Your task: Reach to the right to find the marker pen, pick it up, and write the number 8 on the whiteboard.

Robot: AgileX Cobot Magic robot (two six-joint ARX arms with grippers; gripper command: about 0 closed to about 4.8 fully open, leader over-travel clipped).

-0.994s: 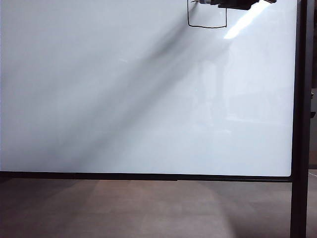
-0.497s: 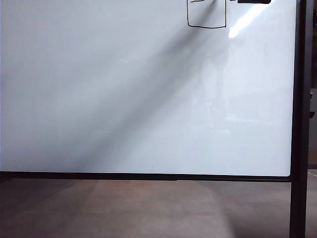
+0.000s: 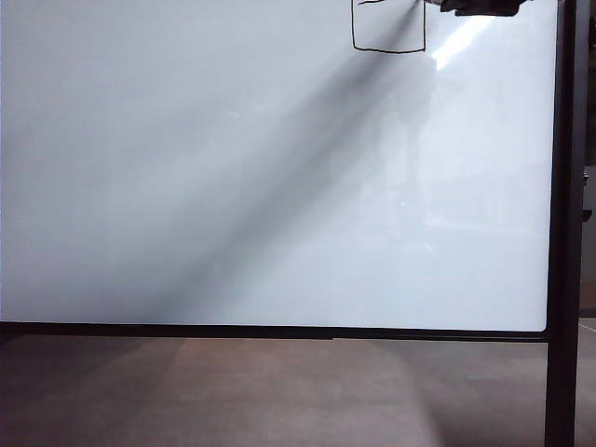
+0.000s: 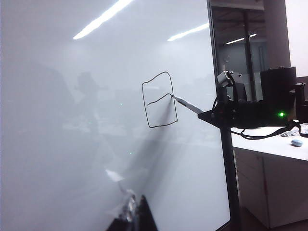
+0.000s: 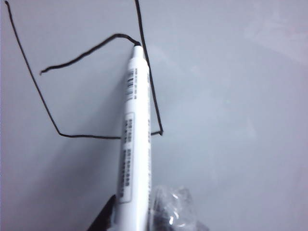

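The whiteboard [image 3: 233, 186] fills the exterior view. At its top right stands the boxy number 8 [image 3: 389, 37], partly cut off by the picture's edge. My right gripper [image 3: 475, 6] is just right of it, shut on the marker pen [image 5: 135, 134]. The pen's white barrel sits between a dark finger [image 5: 103, 220] and a plastic-wrapped finger [image 5: 173, 211]. Its tip touches the board where the crossbar meets the figure's right side. The left wrist view shows the number 8 [image 4: 160, 100], the pen [image 4: 187, 105] and my left gripper [image 4: 137, 216], low, shut and empty, far from the figure.
The board's black frame post [image 3: 563, 186] runs down the right side, with brown floor [image 3: 279, 391] below the bottom rail. Beyond the post, the left wrist view shows a white counter [image 4: 269, 144] with cables and a small blue object [image 4: 297, 142].
The right gripper has moved right with the pen, drawing the crossbar from the figure's left part across to its right side. The left arm has stayed still.
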